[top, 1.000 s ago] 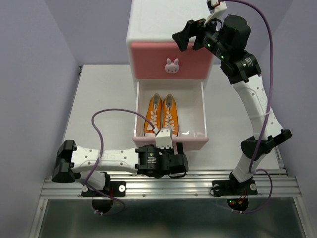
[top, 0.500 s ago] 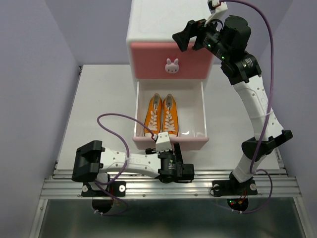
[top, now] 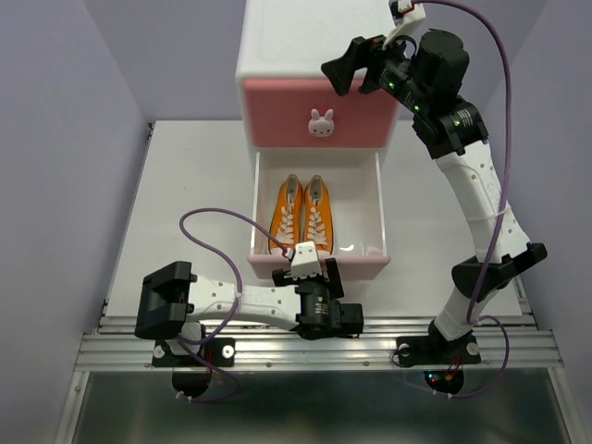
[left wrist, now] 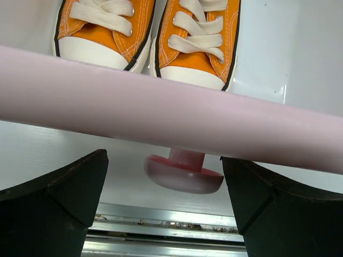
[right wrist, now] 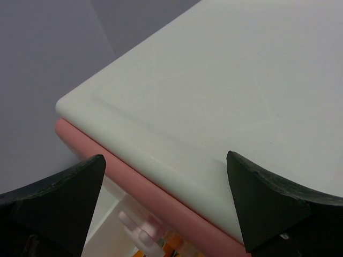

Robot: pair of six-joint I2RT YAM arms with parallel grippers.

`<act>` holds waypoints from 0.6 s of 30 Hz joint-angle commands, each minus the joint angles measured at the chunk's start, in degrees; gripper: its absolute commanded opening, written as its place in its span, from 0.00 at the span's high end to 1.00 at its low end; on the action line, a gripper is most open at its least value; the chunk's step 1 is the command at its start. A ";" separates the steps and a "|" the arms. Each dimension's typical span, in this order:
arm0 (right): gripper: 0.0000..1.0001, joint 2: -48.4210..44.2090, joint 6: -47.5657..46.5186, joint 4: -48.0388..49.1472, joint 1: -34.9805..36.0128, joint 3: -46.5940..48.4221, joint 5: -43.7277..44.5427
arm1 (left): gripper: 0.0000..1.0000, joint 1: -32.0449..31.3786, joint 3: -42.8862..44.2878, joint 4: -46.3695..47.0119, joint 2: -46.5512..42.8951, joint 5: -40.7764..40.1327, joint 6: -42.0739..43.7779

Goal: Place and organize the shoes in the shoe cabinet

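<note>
The shoe cabinet (top: 305,37) stands at the back, its darker pink upper drawer (top: 277,116) shut. The pale pink lower drawer (top: 361,265) is pulled out, with the orange pair of shoes (top: 302,215) side by side inside, toes toward me. They also show in the left wrist view (left wrist: 198,43). My left gripper (top: 307,275) is open at the drawer's front. In the left wrist view my left gripper (left wrist: 163,160) has a finger on each side of the knob (left wrist: 184,175), not touching it. My right gripper (top: 356,69) hovers open over the cabinet's top (right wrist: 214,80). The black pair is out of view.
The white table (top: 185,203) sits between purple walls. A metal rail (top: 314,351) runs along the near edge under the arm bases. The left arm's purple cable (top: 213,217) loops over the table to the left of the open drawer.
The left arm has shifted its elbow to the right and brought its gripper up to the lower drawer's front. The drawer, the shoes and the right arm have not moved.
</note>
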 commanded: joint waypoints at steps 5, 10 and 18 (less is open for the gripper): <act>0.00 2.01 3.79 -9.36 -0.03 -2.84 -1.35 | 0.09 4.57 -4.85 12.32 -2.09 -8.47 11.36; 0.00 1.74 3.88 -8.92 -0.03 -3.19 -0.91 | 0.34 5.01 -5.82 18.73 -4.11 -9.26 17.69; 0.00 1.22 4.15 -8.57 -0.03 -4.25 -0.47 | 0.66 5.01 -0.81 16.99 -4.72 -11.11 21.29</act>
